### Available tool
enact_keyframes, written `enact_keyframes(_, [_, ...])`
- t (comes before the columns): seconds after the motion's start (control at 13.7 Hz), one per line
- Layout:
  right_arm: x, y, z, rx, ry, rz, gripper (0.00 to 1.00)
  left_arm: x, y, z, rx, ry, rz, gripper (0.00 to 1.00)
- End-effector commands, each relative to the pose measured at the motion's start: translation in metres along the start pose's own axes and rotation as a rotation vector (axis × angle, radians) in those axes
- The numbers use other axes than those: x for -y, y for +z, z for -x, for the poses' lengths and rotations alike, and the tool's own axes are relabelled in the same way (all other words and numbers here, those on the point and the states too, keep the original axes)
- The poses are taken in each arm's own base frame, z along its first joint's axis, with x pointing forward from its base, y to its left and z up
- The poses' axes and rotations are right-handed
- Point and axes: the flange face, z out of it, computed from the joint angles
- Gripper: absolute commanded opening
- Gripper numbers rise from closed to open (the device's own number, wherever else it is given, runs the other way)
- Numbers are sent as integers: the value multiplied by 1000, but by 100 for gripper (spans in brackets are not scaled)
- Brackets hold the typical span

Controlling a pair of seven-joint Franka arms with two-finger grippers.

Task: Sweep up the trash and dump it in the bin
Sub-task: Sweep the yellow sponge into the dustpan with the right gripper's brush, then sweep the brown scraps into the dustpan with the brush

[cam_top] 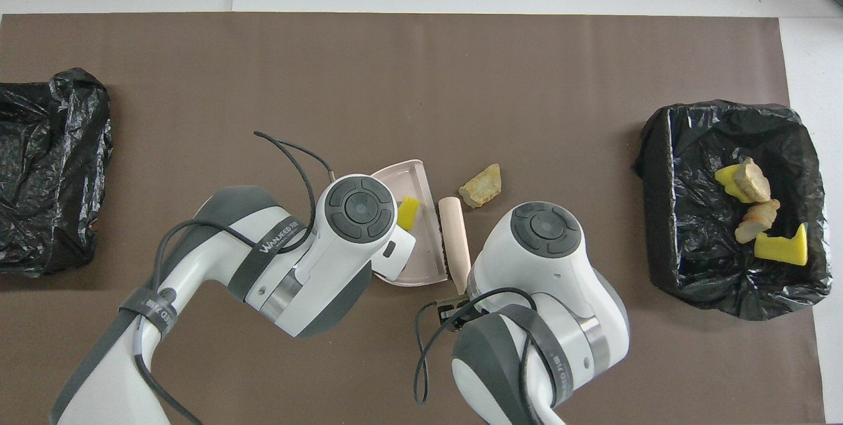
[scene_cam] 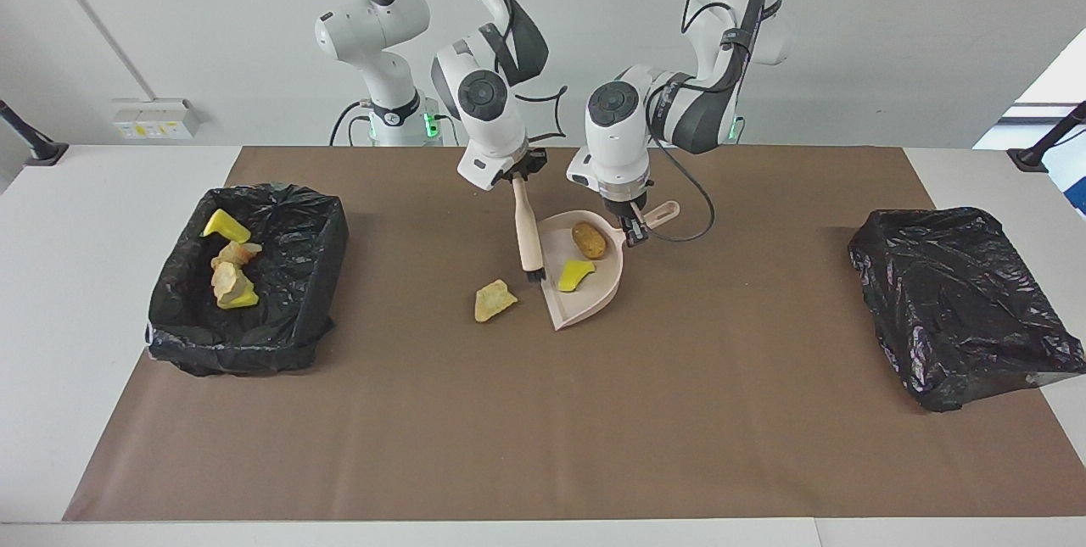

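My left gripper (scene_cam: 632,227) is shut on the handle of the beige dustpan (scene_cam: 594,297), which rests on the brown mat. In the pan lie two pieces of trash: a brown lump (scene_cam: 588,239) and a yellow chunk (scene_cam: 575,274) (cam_top: 407,212). The right gripper (scene_cam: 519,177) is shut on the beige brush (scene_cam: 529,233) (cam_top: 454,234), whose black bristles stand at the pan's open side. A tan chunk (scene_cam: 494,299) (cam_top: 481,185) lies on the mat just outside the pan, toward the right arm's end. Both grippers are hidden under their wrists in the overhead view.
A black-lined bin (scene_cam: 254,343) (cam_top: 658,168) at the right arm's end of the table holds several yellow and tan chunks (scene_cam: 229,276). A second black bag-covered box (scene_cam: 959,309) (cam_top: 46,168) sits at the left arm's end.
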Motion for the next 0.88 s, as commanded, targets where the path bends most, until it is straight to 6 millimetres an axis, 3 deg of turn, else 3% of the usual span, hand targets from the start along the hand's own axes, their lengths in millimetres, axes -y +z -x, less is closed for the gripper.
enact_keyframes(0.0, [-33, -38, -2, -51, -28, 165, 0, 4, 5, 16, -15, -15, -19, 0])
enact_keyframes(0.22, [-79, -51, -24, -127, -135, 408, 0, 18, 8, 21, -48, -40, -36, 0])
enact_keyframes(0.37, [-105, -48, -52, -156, -193, 538, 0, 20, 10, 24, -43, -46, -31, 0])
enact_keyframes(0.58, [-92, -28, -94, -141, -205, 557, 0, 18, 15, 24, -39, -41, -27, 0])
enact_keyframes(0.8, [-69, 6, -91, -69, -153, 356, 0, 14, 23, 24, -37, -32, -23, 0])
